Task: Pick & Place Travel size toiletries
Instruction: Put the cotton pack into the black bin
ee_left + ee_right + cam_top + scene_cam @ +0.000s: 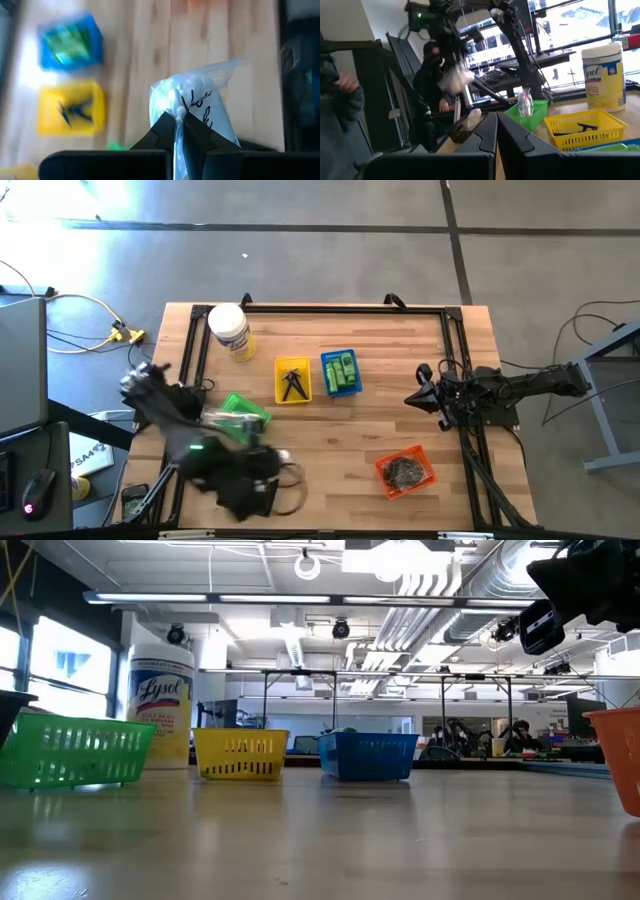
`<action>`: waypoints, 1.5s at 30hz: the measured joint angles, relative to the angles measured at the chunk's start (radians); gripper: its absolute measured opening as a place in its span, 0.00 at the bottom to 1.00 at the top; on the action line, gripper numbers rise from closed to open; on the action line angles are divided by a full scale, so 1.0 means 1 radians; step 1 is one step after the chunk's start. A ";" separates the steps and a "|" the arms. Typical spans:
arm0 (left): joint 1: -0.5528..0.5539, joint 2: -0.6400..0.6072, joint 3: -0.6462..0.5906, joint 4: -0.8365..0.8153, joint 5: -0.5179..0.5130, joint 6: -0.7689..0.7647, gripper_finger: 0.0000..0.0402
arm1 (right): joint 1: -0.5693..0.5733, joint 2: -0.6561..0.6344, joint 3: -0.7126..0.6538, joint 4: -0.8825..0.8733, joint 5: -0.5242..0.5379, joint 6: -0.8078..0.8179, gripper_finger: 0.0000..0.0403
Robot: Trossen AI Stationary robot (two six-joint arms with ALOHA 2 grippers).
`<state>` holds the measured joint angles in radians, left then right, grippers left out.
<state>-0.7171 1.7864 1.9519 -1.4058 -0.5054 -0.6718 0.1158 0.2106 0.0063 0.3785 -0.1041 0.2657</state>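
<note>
Table [330, 430]: showing pale wood planks with a black frame along the edges, standing on a grey concrete floor.
Room: stretching far behind the table in the low view, with white pipes and lamps under the ceiling; a person sitting beyond the left end of the table in the right wrist view.
Left gripper [179, 131]: hanging over the near left corner of the table, fingers pressed together and pinching a clear bag [200, 107] with white contents by its top edge.
Clear bag: hanging above the wood, not touching any basket.
Right gripper [418, 396]: waiting at the right side of the table, fingers closed, holding nothing.
Green basket [243, 415]: sitting near the left edge, with clear packets inside.
Yellow basket [293, 379]: sitting in the middle, holding small black pieces.
Blue basket [341, 372]: sitting just beside the yellow one, holding green bottles.
Orange basket [405, 470]: sitting near the front right, with dark things inside.
White jar [231, 332]: standing near the far left corner.
Open space: lying as bare wood between the baskets and the front edge.
</note>
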 joint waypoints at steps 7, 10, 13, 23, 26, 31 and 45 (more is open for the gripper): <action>-0.183 -0.259 -0.175 0.016 -0.312 -0.013 0.02 | 0.000 -0.001 0.000 0.030 0.001 -0.008 0.01; -0.186 -0.406 -0.322 0.049 -0.388 -0.046 0.02 | 0.000 -0.001 0.000 0.043 0.007 -0.029 0.01; -0.162 -0.580 -0.527 0.193 -0.421 0.008 0.02 | 0.000 -0.001 0.000 0.054 0.015 -0.034 0.01; 0.013 -1.193 -1.329 1.168 0.099 0.531 0.02 | 0.000 -0.001 0.000 0.053 0.026 -0.035 0.01; 0.032 -1.320 -1.447 1.220 0.132 0.523 0.02 | 0.000 -0.001 0.000 0.052 0.026 -0.040 0.01; 0.030 -1.491 -1.561 1.220 0.110 0.482 0.02 | 0.000 -0.001 0.000 0.052 0.026 -0.061 0.01; 0.030 -1.369 -1.539 1.161 0.085 0.169 0.02 | 0.000 -0.001 0.000 0.048 0.026 -0.061 0.01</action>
<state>-0.6872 0.4169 0.4133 -0.2451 -0.4200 -0.5030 0.1155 0.2100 0.0063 0.4267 -0.0776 0.2050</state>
